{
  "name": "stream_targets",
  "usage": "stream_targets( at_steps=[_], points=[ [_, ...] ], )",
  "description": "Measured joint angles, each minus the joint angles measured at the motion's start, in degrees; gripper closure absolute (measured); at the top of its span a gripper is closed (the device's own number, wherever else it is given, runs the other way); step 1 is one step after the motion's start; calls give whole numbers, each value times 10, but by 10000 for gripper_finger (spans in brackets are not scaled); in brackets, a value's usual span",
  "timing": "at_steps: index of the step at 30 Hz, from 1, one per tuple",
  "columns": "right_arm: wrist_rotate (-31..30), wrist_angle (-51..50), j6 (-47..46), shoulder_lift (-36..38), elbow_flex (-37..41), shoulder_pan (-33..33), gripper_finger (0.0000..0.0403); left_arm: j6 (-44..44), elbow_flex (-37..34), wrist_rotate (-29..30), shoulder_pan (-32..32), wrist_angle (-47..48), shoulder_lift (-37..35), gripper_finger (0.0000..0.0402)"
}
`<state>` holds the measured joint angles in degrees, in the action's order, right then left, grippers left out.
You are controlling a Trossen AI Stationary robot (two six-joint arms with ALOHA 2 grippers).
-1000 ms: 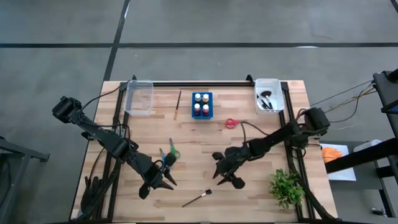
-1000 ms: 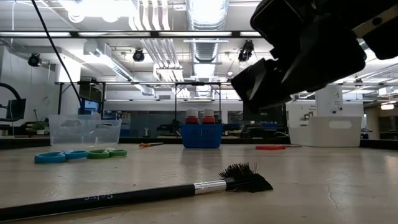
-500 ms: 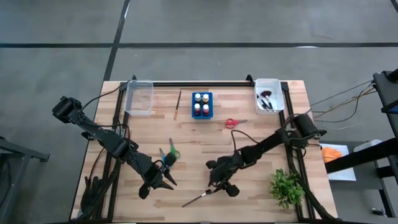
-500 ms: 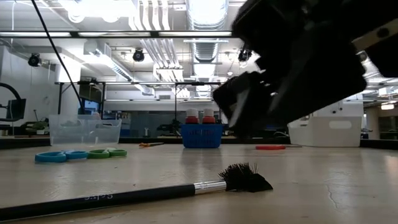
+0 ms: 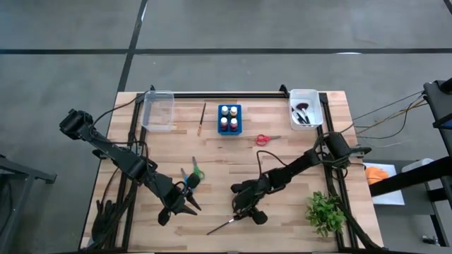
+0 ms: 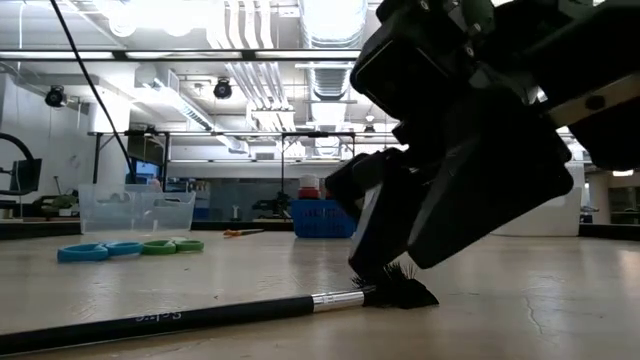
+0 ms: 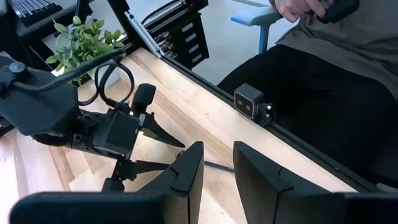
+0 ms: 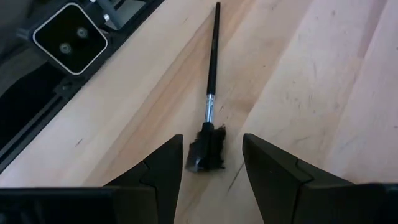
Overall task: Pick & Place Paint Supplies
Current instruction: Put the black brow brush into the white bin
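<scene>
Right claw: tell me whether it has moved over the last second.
Yes. The right claw moved left and toward the near edge, away from the plant, down over the brush.

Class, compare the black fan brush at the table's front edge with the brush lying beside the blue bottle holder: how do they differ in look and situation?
The fan brush is black with a spread dark head; the other brush is slim and wood-coloured. The right gripper straddles the fan brush's head, jaws open; the slim brush has no gripper near it. Both lie flat on the table.

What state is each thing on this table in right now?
Right gripper: open, straddling the brush head.
Black brush: flat on the table, not lifted.
Left gripper: open, empty.
Clear bin: upright, looks empty.
White bin: holds brushes.
Red scissors: lying flat.
</scene>
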<state>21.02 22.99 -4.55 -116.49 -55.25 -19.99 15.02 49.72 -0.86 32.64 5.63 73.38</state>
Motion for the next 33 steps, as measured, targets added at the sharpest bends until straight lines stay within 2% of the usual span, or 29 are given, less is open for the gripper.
stream_targets(
  at_steps=[23,33],
  points=[
    [5,0,-10,0,-6,-15,239,2,-3,0,0,-7,0,307],
    [-20,3,-13,-7,-7,-15,239,2,-3,0,0,-8,0,307]
  ],
)
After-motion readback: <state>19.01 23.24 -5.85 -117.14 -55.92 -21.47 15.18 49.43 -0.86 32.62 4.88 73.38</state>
